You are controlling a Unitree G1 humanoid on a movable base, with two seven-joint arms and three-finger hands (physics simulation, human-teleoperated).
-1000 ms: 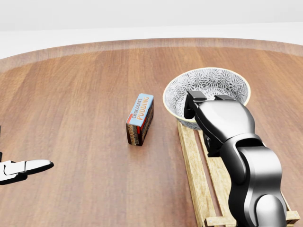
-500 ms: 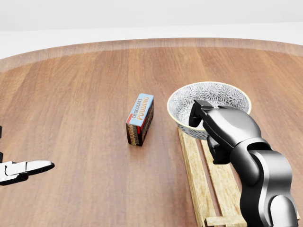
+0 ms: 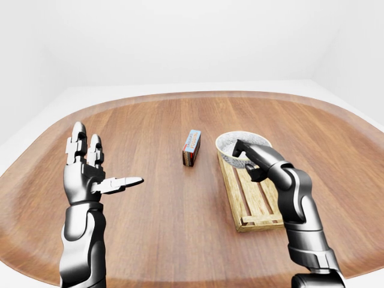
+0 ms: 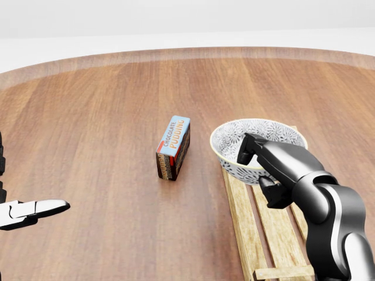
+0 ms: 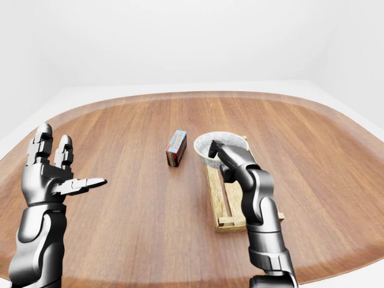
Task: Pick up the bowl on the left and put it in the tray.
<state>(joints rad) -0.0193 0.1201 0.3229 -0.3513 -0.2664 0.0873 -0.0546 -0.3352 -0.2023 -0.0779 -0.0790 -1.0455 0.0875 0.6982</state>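
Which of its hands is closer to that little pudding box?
The right hand, gripping the bowl just right of the pudding box. The left hand is raised, open, far to its left.

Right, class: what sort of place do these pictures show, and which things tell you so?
Probably a simulated test scene, not a real room: a rounded wooden table amid blank white walls, with just a patterned bowl, a slatted wooden tray and a chocolate pudding box.
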